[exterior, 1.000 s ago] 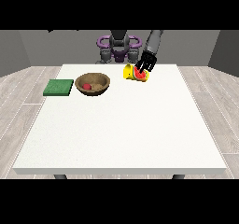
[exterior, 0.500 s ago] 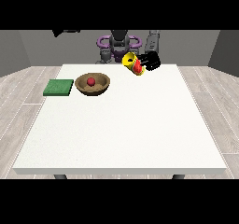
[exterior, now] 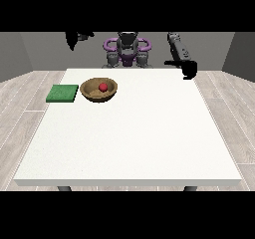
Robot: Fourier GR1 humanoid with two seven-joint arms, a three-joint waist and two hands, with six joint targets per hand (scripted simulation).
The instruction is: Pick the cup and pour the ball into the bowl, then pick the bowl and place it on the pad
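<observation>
Hand (exterior: pixel 188 68) well apart from bowl (exterior: pixel 98 90)

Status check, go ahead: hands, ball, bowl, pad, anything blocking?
Hand at view's right raised by table's far edge, holding nothing seen. Hand at view's left up, off the table. Red ball in bowl; bowl beside green pad, not on it. Nothing between them.

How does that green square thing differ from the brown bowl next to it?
The flat green square pad lies low on the white table, while the round brown wooden bowl stands taller, with raised walls. The pad carries nothing; the bowl holds a small red ball. The pad sits nearer the table's edge at the view's left, the bowl further in. Both rest side by side on the table, and neither is touched by a hand.
</observation>
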